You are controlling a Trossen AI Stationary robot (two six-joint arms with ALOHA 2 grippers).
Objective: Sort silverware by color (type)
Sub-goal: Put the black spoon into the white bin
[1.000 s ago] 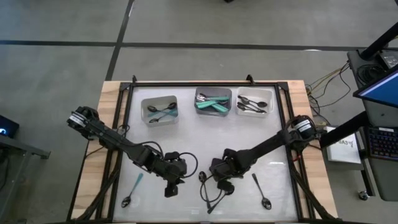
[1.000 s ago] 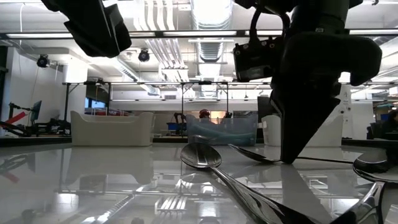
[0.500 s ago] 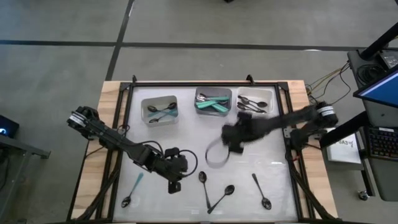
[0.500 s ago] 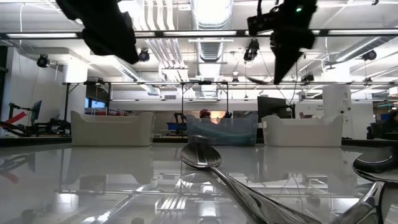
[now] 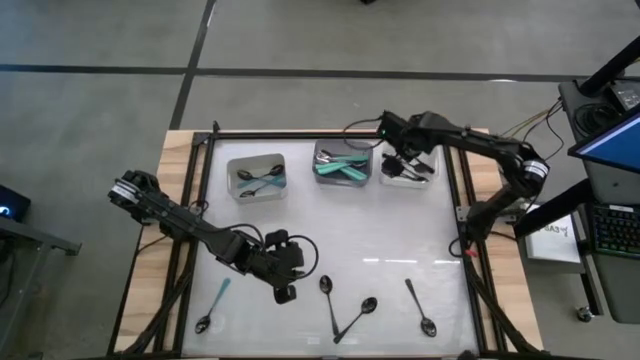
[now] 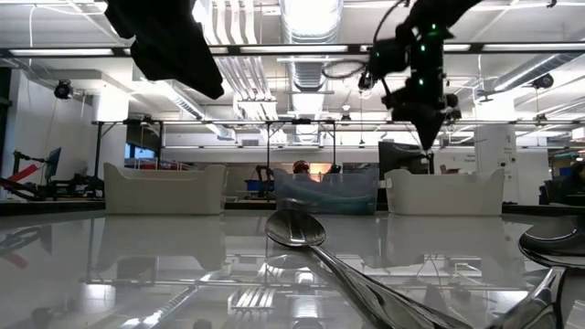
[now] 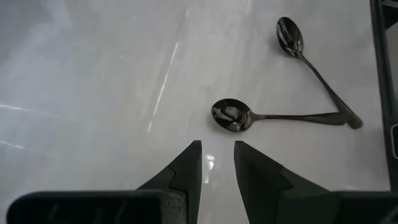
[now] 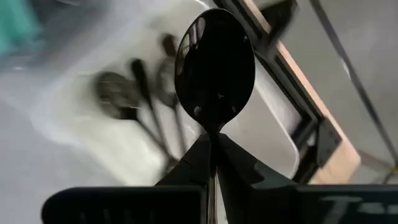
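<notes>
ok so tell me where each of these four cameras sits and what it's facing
High: overhead, facing down on the table; both arms show.
Low: at tabletop height, facing the room; arms hang overhead.
Left wrist: past the left pincer toward two black spoons.
Right wrist: past the right pincer, shut on a black spoon, over the right bin.
High and left wrist share those two spoons.

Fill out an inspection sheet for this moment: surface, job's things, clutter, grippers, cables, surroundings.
Surface: white glossy table in a black frame.
Job's things: three dark spoons and a teal-handled spoon loose at the near edge; others sorted in three bins.
Clutter: nothing seen.
Grippers: right gripper shut on a black spoon above the right bin; left gripper open above the table near two spoons.
Cables: wires on the floor by the desk.
Surroundings: desk with keyboard.
</notes>
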